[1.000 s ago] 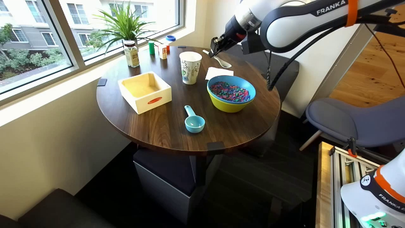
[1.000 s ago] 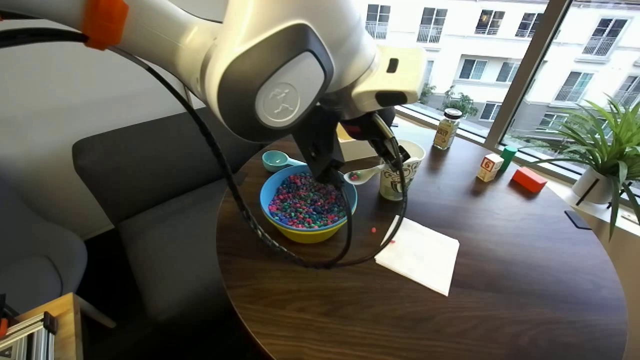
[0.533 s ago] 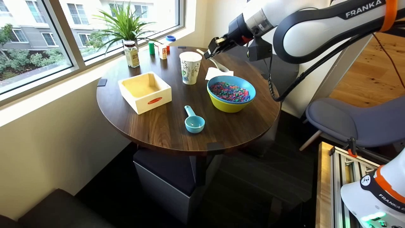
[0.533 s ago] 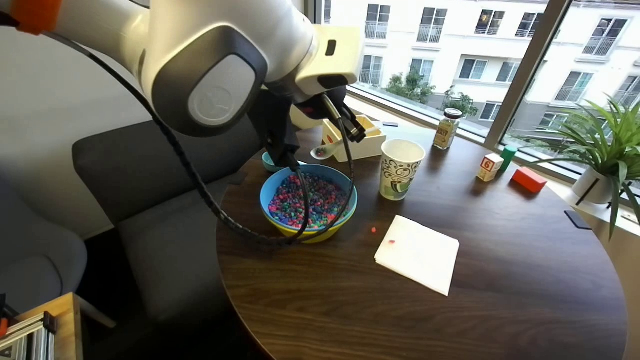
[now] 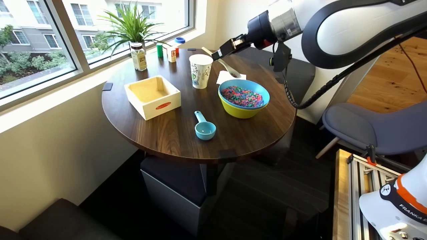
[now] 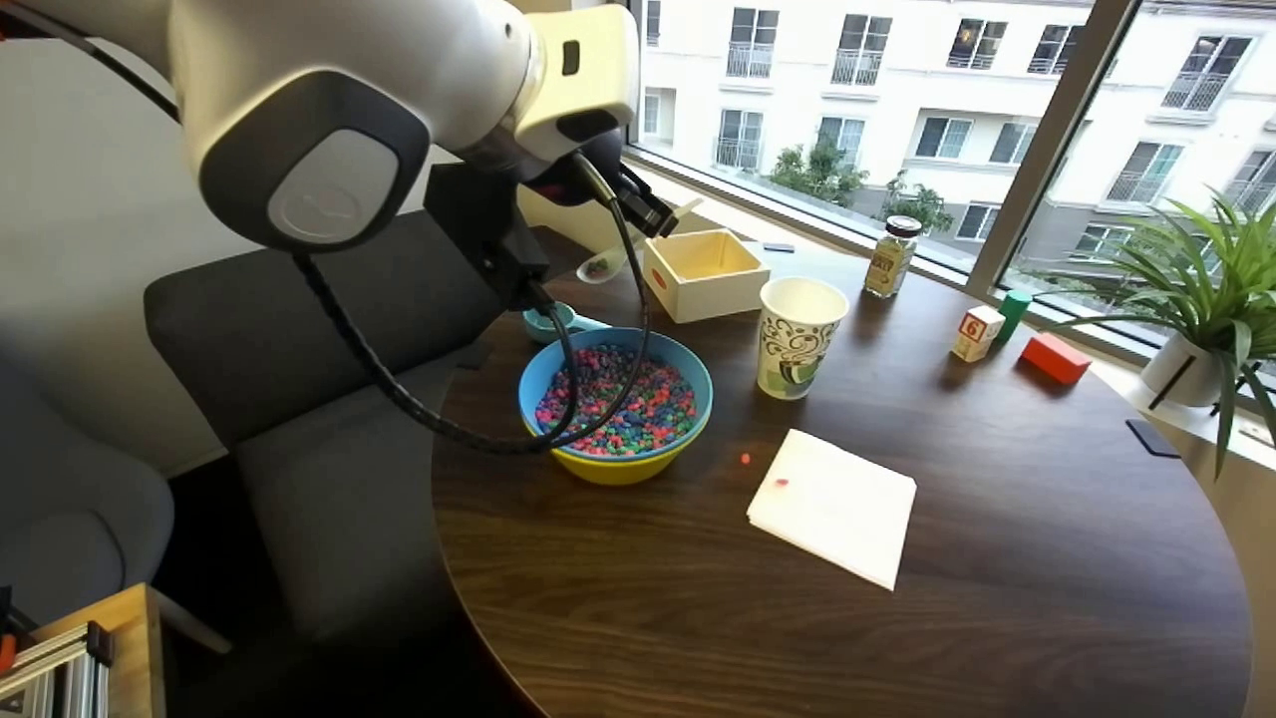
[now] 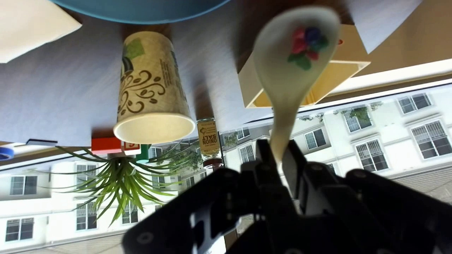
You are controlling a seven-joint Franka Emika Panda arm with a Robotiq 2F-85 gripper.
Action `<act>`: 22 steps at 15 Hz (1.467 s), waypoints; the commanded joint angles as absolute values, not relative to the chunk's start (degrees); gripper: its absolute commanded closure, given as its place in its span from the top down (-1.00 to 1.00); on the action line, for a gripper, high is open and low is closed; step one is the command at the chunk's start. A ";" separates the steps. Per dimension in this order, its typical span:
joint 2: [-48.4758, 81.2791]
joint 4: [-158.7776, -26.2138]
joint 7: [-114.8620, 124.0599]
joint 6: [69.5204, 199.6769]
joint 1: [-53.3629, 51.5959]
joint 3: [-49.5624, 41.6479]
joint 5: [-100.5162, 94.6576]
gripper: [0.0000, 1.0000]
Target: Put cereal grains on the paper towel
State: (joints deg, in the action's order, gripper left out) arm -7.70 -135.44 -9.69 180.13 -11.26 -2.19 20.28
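Cereal grains (image 7: 303, 42) lie in the spoon (image 7: 286, 93) beyond clamped jaws

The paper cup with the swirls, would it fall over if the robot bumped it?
Probably: the paper cup is tall and narrows toward its base. It looks thin-walled, so it's likely light, though its inside bottom is hidden. It might also dent if squeezed hard.

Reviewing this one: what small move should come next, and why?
Probably carry the spoon toward the paper towel without tipping it. The fingers hold the spoon and a few cereal grains sit in it, but the wrist view shows the paper towel off to one side, not beneath, and in an exterior view only one reddish bit shows there.
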 commanded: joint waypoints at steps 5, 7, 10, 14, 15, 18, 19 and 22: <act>-11.86 -143.88 -10.09 181.57 1.90 0.88 3.30 -0.93; -11.82 -144.70 -7.61 182.75 8.57 4.58 -2.60 -0.93; -12.72 -145.29 -2.61 185.18 20.39 13.04 -8.88 -0.93; -15.74 -145.63 2.87 186.91 34.05 26.15 -8.84 -0.93; -16.58 -145.81 4.02 186.62 36.94 29.52 -8.43 -0.93; -18.52 -146.03 7.83 187.06 44.52 39.28 -7.74 -0.93; -19.09 -146.06 9.22 187.54 47.25 42.69 -7.57 -0.93; -20.52 -145.84 12.57 191.08 55.01 52.29 -6.73 -0.93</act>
